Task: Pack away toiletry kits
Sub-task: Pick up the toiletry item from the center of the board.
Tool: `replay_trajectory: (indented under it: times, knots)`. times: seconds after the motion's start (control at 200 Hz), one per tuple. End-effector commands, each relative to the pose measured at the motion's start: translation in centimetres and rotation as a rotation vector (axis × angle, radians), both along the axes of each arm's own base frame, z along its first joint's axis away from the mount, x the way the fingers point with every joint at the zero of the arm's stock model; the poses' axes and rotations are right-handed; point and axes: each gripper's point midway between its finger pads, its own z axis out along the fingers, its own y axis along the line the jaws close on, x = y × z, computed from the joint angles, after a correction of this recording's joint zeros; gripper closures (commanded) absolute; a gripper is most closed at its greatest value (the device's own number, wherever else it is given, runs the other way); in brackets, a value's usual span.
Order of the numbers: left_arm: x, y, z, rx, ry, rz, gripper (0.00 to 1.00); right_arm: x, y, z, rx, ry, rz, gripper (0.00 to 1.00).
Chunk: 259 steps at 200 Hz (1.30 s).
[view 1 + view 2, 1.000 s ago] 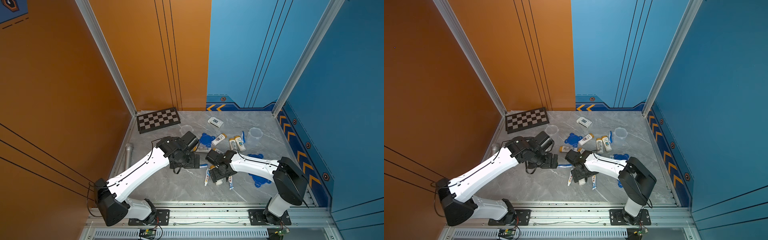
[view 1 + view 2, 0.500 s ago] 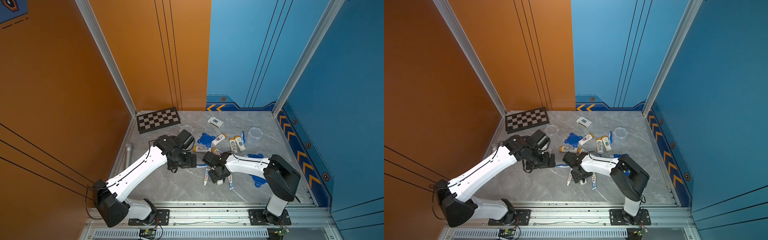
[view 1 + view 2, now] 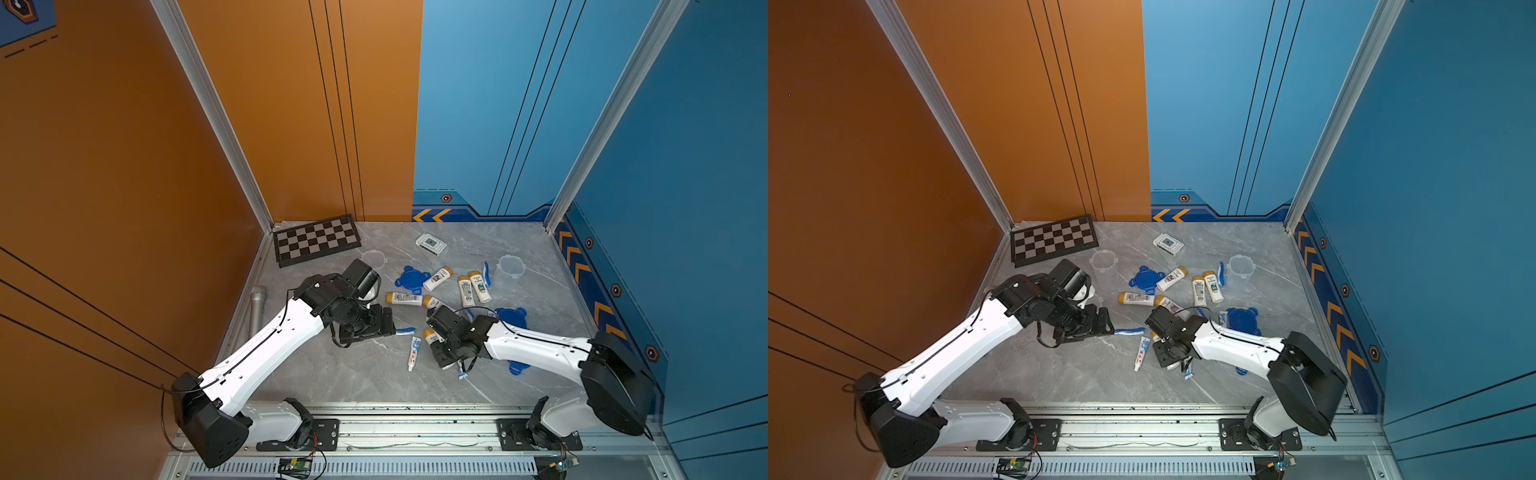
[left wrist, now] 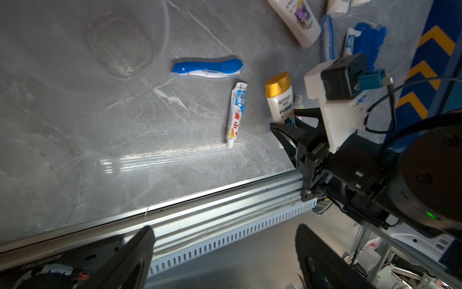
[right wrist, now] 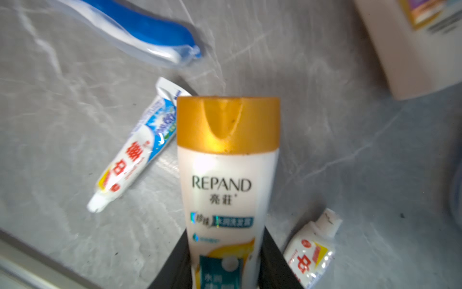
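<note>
Pick-up step: right tool (image 5: 226,230) grips a gold-capped bottle (image 5: 227,175); left tool (image 4: 225,255) open, empty. Next, likely: lift clear, pass to the left tool.

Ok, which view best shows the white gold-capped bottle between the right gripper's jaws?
The right wrist view: the white gold-capped bottle fills the frame, label readable, jaws flanking its lower body. The left wrist view shows its upper half, smaller. In both top views only its gold cap and bits of its white body peek out.
</note>
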Motion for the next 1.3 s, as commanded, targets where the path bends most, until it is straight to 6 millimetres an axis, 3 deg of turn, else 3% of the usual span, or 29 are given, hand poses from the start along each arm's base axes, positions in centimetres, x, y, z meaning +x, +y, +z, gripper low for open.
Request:
replay_trajectory:
  times: [0.0,0.15,0.295,0.541,0.561,0.706,0.841,1.001,1.076,1.151,1.226,1.291]
  knots:
    - [-0.5,-2.1,1.6,-0.157,0.006,-0.061,0.1,0.3,2.8,5.7,0.218,-0.15,0.09,0.72]
    - [0.0,-4.1,2.8,-0.257,-0.012,-0.082,0.1,-1.2,3.6,10.1,0.332,-0.211,0.174,0.72]
    - [0.8,-5.7,3.5,-0.289,-0.036,-0.116,0.1,-2.4,5.4,12.2,0.404,-0.186,0.255,0.71]
    - [1.0,-7.1,2.2,-0.304,-0.03,-0.13,0.13,-2.6,8.0,15.1,0.485,-0.186,0.314,0.71]
    - [1.1,-7.3,2.2,-0.311,-0.032,-0.13,0.18,-2.6,8.2,15.2,0.488,-0.186,0.319,0.71]
    - [1.1,-8.2,1.9,-0.326,-0.026,-0.137,0.29,-2.9,8.6,15.0,0.496,-0.175,0.326,0.71]
    - [0.9,-7.8,1.5,-0.315,-0.027,-0.129,0.49,-3.1,8.5,15.2,0.505,-0.18,0.331,0.7]
    - [1.0,-7.4,1.6,-0.315,-0.041,-0.127,0.61,-3.4,8.7,15.4,0.515,-0.173,0.348,0.69]
    - [1.0,-7.2,1.6,-0.317,-0.042,-0.125,0.77,-3.3,8.7,15.4,0.514,-0.173,0.344,0.67]
    - [1.1,-6.9,1.7,-0.32,-0.047,-0.119,0.88,-2.9,8.5,15.4,0.512,-0.175,0.324,0.6]
    - [1.3,-6.2,1.7,-0.321,-0.059,-0.102,0.96,-2.0,8.0,15.3,0.494,-0.189,0.272,0.46]
    - [1.8,-5.2,2.2,-0.324,-0.088,-0.078,0.99,-1.1,7.5,15.5,0.479,-0.206,0.229,0.06]
